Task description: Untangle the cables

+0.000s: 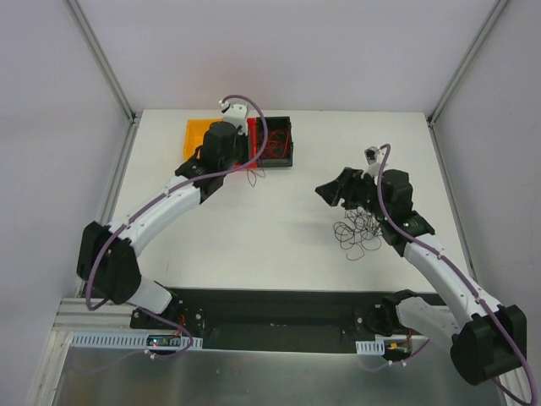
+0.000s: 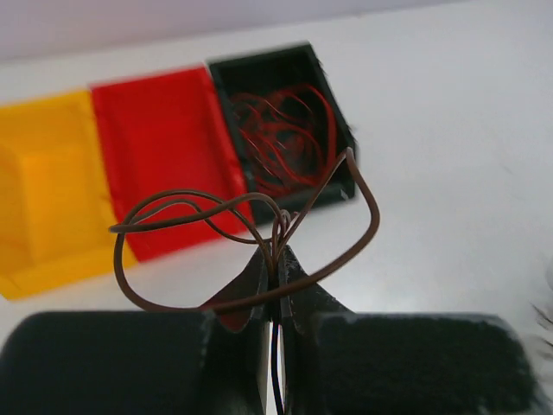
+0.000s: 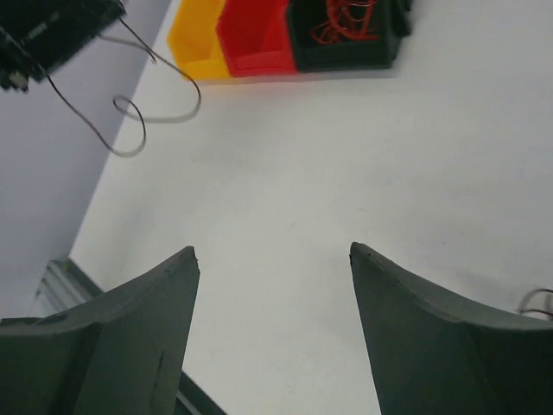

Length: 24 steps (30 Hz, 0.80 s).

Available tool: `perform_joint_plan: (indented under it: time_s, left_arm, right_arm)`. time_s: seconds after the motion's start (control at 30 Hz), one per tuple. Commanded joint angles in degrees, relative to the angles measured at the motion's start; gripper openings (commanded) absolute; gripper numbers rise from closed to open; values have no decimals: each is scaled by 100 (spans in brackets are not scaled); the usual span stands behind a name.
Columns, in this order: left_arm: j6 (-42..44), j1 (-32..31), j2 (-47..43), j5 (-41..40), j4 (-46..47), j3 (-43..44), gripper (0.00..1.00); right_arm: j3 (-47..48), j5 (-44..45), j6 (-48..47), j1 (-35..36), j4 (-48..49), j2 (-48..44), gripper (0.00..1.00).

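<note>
The brown wire (image 2: 278, 226) is hanging in the air in springy loops, pinched at one point where several of its strands are crossing. The left gripper (image 2: 275, 259) is pressing its fingers together on that crossing and holding it up just in front of the bins. The wire looks almost weightless and hair-thin, far thinner than the fingers. It is stiff enough to be keeping its curl, so I would expect it to spring and snag rather than drape.

Over on the right, a tangle (image 1: 358, 232) of dark wires is lying loose on the table (image 1: 279, 220), near the right arm. Those loops are likely to drag one another along if one is pulled quickly. The best hold seems to be an outer loop or a free end sticking out of the pile, taken square between the fingertips so it is not slipping out sideways.

The right gripper (image 3: 273, 249) is hovering over the table with its fingers spread wide and nothing between them. The tangle is only just peeking in at the edge of its camera's view.

Behind the held wire, red wires (image 2: 289, 138) are lying coiled inside the black bin (image 2: 259, 59). A red bin (image 2: 155, 138) and a yellow bin (image 2: 43, 173) are sitting beside it, and I can see no wires in either.
</note>
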Motion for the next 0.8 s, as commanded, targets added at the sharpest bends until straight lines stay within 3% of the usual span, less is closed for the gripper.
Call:
perform_joint_plan:
  time_s: [0.0, 0.23, 0.37, 0.5, 0.63, 0.77]
  left_arm:
    - [1812, 278, 1173, -1584, 1700, 589, 0]
    - [3046, 647, 3300, -1961, 3082, 1881, 0]
    - [3117, 779, 4276, -2068, 3111, 2602, 0]
    - [2618, 806, 4717, -2085, 2270, 3015, 0]
    - [1467, 841, 4981, -2156, 470, 3630, 0]
    - [666, 920, 4815, -1491, -405, 3588, 0]
  right_arm:
    - [-269, 648, -893, -316, -676, -398, 73]
    - [-665, 568, -858, -598, -290, -654, 74]
    - [-762, 445, -797, -721, -140, -636, 74]
    - [-841, 340, -753, -835, -17, -653, 74]
    - [-859, 217, -683, -897, 53, -575, 74]
    - [-885, 67, -603, -906, 185, -478, 74]
